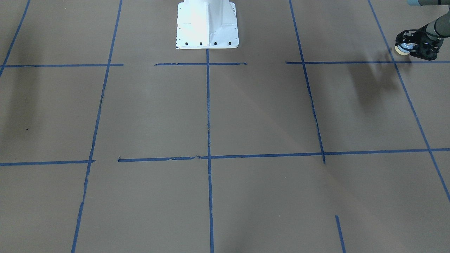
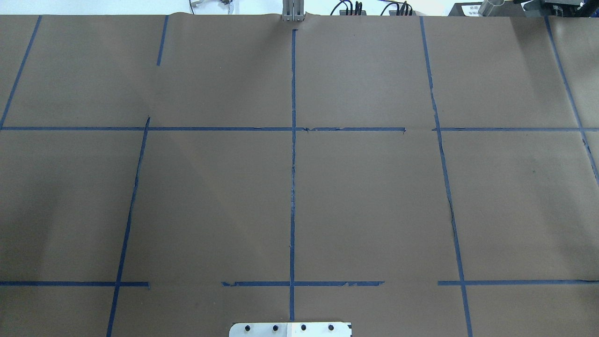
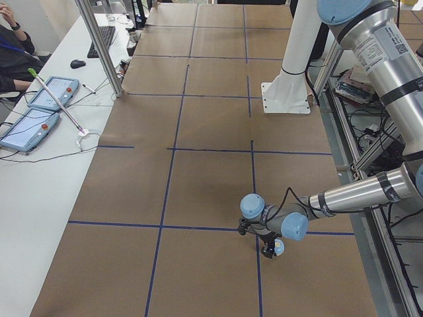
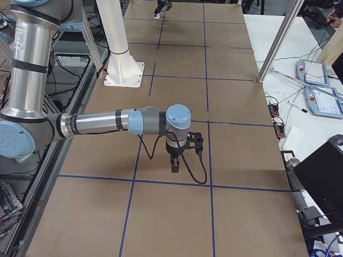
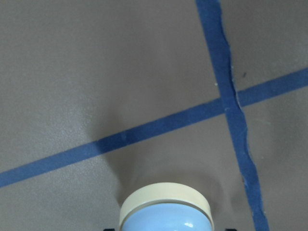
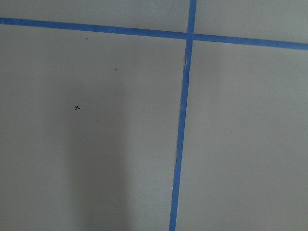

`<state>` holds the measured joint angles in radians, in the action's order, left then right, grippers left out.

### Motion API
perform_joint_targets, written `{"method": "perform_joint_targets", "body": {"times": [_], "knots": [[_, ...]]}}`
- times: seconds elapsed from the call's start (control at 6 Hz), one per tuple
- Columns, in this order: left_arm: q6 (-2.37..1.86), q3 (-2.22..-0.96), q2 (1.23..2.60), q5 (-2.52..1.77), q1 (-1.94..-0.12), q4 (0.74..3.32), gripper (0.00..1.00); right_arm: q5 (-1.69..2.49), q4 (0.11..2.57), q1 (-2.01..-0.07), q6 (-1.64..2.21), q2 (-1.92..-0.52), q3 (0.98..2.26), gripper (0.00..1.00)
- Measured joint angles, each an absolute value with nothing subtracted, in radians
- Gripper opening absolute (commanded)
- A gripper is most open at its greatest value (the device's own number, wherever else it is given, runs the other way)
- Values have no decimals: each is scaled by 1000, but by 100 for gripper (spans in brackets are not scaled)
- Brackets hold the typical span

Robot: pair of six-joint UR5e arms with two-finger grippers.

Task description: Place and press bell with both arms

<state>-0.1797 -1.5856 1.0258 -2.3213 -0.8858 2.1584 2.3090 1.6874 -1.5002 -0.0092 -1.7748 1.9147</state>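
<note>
My left gripper is open around the bell, a light-blue dome with a cream base rim. The bell rests on the brown table, at the table's left end close to the robot's side. The bell fills the bottom edge of the left wrist view, over a crossing of blue tape lines. In the exterior left view the bell sits at the tip of the near arm. My right gripper points down over the table's right end; it shows only in the exterior right view, so I cannot tell whether it is open or shut.
The white bolted pedestal stands at the middle of the robot's side. Blue tape lines divide the brown table cover into squares. A side table with tablets and a metal post borders the far edge.
</note>
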Motion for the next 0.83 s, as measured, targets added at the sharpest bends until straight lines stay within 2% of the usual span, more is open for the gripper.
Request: {"method": "perform_joint_targets", "body": {"times": [0.17, 0.5, 0.83], "knots": [[-185, -1589, 1026, -2318, -886, 2170, 9, 2310, 1687, -1500, -9, -1775, 1915, 100], [-187, -1673, 1024, -2312, -926, 2177, 4, 2310, 1687, -1500, -8, -1774, 1916, 100], [-235, -1798, 1047, -2308, -1074, 2173, 3, 2310, 1687, -1499, -7, -1773, 1915, 100]]}}
